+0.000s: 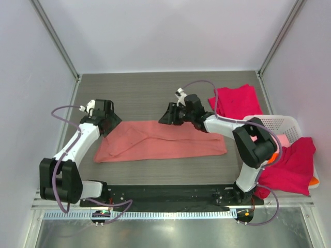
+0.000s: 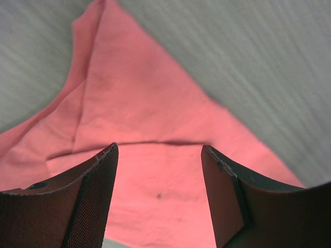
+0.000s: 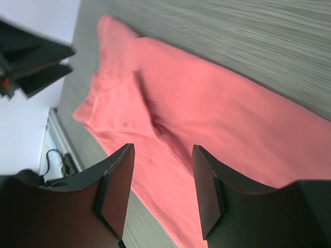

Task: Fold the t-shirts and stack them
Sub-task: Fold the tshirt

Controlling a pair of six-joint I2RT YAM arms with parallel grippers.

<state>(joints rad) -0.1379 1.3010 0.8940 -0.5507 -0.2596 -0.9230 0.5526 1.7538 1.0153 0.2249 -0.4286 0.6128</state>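
Observation:
A salmon-pink t-shirt (image 1: 160, 140) lies folded into a long strip across the middle of the table. My left gripper (image 1: 111, 124) is open and empty above its far left corner; the cloth (image 2: 155, 155) fills the view between the fingers. My right gripper (image 1: 166, 118) is open and empty just above the strip's far edge near the middle; the shirt (image 3: 207, 119) lies below it. A crimson-red t-shirt (image 1: 235, 102) lies folded at the far right. Another crimson-red t-shirt (image 1: 292, 165) hangs over the basket, with light pink (image 1: 283, 140) and orange (image 1: 313, 181) cloth showing under it.
A white plastic lattice basket (image 1: 279, 124) stands at the right edge of the table. White walls with metal posts (image 1: 54, 41) enclose the table. The arms' black base plate (image 1: 170, 194) runs along the near edge.

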